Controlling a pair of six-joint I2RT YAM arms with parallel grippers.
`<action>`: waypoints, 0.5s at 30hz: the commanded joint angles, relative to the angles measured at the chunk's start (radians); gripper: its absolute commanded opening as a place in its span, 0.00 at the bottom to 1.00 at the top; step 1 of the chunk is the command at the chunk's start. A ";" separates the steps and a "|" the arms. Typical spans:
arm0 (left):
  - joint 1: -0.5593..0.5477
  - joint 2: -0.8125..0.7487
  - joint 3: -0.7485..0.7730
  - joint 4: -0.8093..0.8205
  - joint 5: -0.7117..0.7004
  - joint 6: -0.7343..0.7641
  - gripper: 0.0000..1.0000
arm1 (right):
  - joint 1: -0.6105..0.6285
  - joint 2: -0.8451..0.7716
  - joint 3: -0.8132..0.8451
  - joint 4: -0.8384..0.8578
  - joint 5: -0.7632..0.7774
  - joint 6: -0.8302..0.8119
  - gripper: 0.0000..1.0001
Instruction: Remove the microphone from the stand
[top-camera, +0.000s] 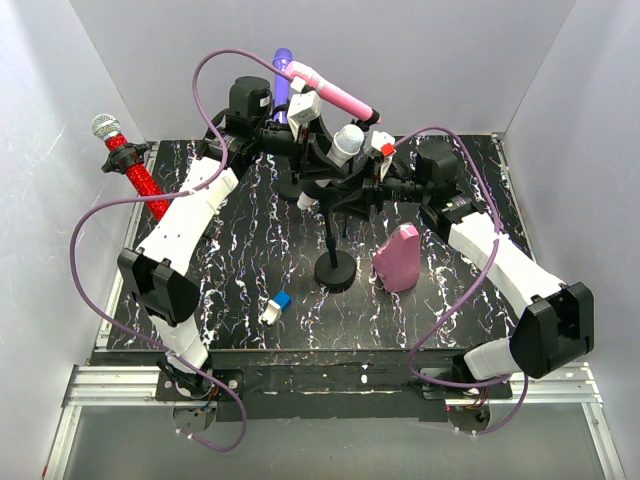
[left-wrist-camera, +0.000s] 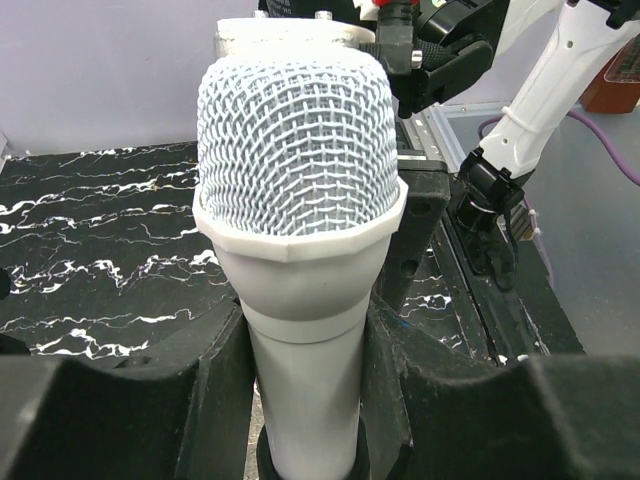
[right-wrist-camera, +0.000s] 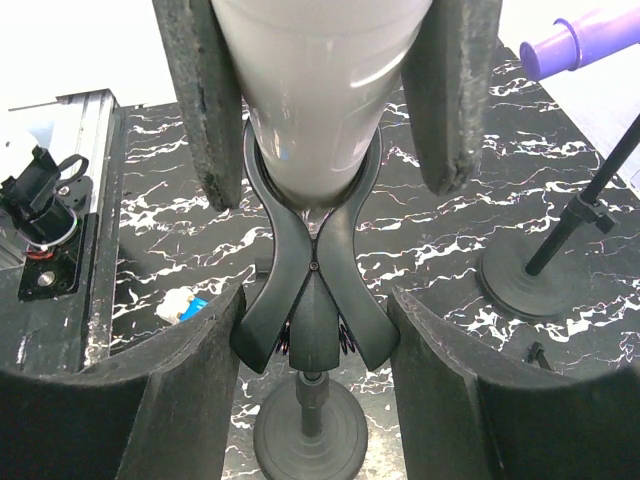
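Note:
A white microphone (top-camera: 348, 140) with a mesh head sits in the black spring clip of a stand whose round base (top-camera: 335, 270) is at mid-table. In the left wrist view my left gripper (left-wrist-camera: 305, 400) is shut on the microphone (left-wrist-camera: 300, 150) handle just below the head, with a finger (left-wrist-camera: 200, 400) pressed on each side. In the right wrist view my right gripper (right-wrist-camera: 315, 340) closes on the clip (right-wrist-camera: 315, 290); its fingers touch both lever tips. The clip's jaws still wrap the microphone (right-wrist-camera: 310, 90). The stand base (right-wrist-camera: 310, 435) lies below.
A pink microphone (top-camera: 335, 92) and a purple one (top-camera: 283, 70) stand at the back. A red glitter microphone (top-camera: 130, 165) is at the left wall. A pink object (top-camera: 398, 260) stands right of the stand base, and a small blue-and-white object (top-camera: 275, 307) lies near the front. A second stand base (right-wrist-camera: 530, 275) is nearby.

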 joint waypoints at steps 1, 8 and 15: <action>0.007 -0.064 0.022 0.072 -0.025 0.024 0.00 | 0.025 -0.010 -0.017 -0.008 -0.024 -0.029 0.01; 0.009 -0.018 0.141 0.058 -0.022 -0.004 0.00 | 0.027 -0.013 -0.028 0.006 -0.027 -0.012 0.52; 0.018 -0.036 0.074 0.069 -0.002 -0.001 0.00 | 0.028 0.019 -0.004 0.035 -0.068 0.008 0.84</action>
